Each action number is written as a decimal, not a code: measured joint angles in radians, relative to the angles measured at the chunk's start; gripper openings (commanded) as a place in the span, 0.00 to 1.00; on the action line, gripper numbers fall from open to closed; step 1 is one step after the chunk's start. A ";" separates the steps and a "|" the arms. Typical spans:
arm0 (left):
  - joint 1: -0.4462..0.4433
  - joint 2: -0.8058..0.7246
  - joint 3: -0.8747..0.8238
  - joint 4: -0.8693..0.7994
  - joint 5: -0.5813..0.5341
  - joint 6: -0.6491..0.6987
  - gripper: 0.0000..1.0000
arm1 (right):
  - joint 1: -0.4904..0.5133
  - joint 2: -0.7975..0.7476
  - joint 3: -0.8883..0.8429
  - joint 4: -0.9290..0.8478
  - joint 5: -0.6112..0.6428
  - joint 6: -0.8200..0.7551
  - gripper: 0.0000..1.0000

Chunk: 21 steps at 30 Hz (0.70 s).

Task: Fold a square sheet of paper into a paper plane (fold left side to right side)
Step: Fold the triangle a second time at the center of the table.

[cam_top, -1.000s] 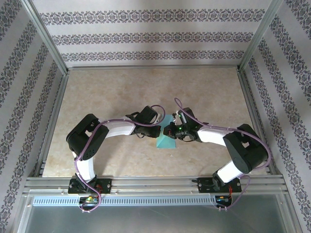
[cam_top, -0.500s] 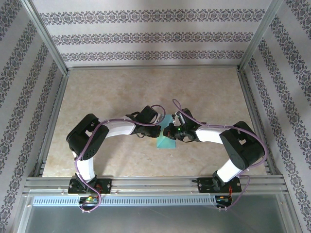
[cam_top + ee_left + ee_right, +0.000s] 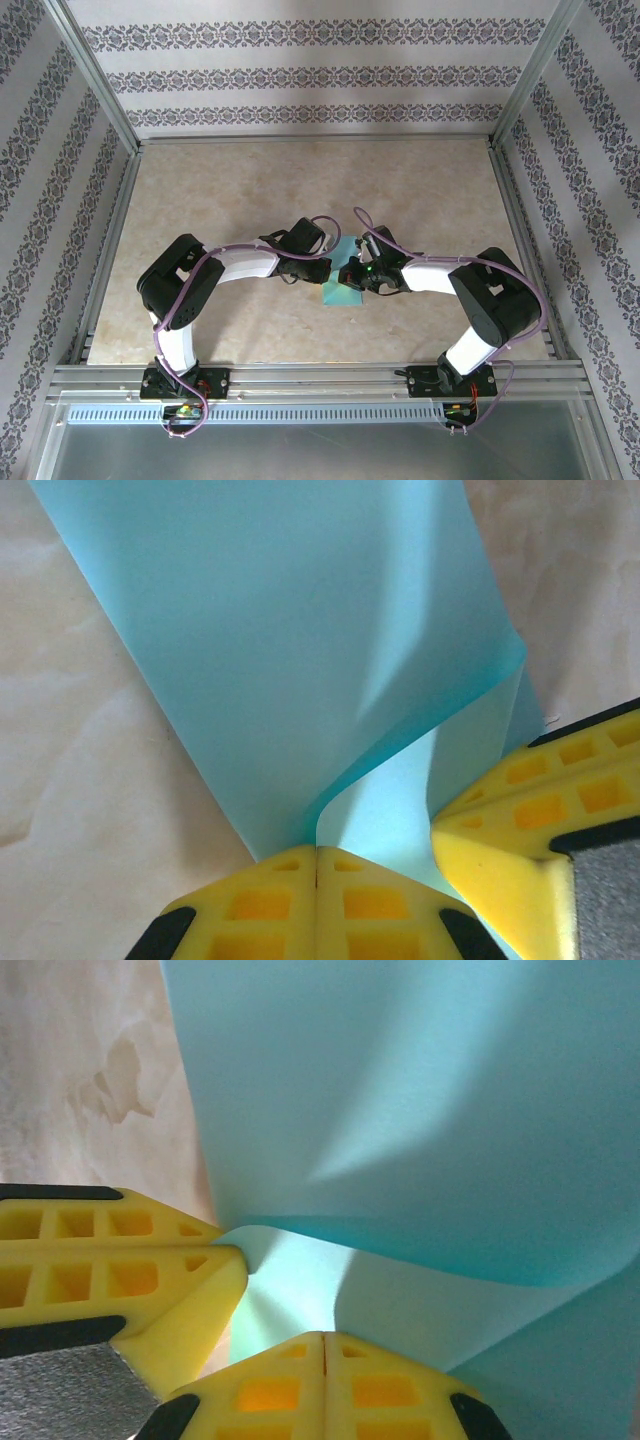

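Along the near edge, the 2 arm bases sit on an aluminium rail (image 3: 320, 372). The left arm bows out to the left and the right arm to the right, and both reach inward until their wrists almost meet. Between those wrists, about midway across the beige marbled table (image 3: 230, 190), we find the square sheet of paper (image 3: 338, 290), plain cyan and partly hidden by the 2 wrists.

From the wrist cameras we see the left gripper (image 3: 317, 852) with its yellow fingers pressed together. The sheet's edge is pinched at their tips, and from there the paper rises and curls over in a soft loop. The right gripper (image 3: 323, 1338) is also closed, gripping a pale lower layer of the same sheet, with a broad upper layer arching above. Each gripper's fingers show just beside the other's, so the 2 grips lie very near each other on the paper.

We judge the left-to-right fold to be under way. The sheet is doubled over loosely, its 2 layers are apart, and no crease is pressed in yet.

Next, we think, the lifted side must be carried across until its edge meets the opposite edge. Then the loop has to be laid flat and pressed into a sharp crease while 1 gripper pins the sheet. Thin paper held this close could easily skew or buckle.

Farther off stands the patterned back wall (image 3: 320, 75).
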<state>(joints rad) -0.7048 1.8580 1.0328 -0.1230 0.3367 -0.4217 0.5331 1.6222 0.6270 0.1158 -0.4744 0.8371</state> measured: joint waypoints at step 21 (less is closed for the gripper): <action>0.040 -0.116 0.002 -0.038 -0.005 -0.002 0.16 | 0.000 0.000 -0.014 0.012 0.006 -0.002 0.00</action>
<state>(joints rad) -0.6647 1.7420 1.0348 -0.1608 0.3313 -0.4232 0.5331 1.6226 0.6128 0.1280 -0.4686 0.8349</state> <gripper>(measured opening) 0.167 0.060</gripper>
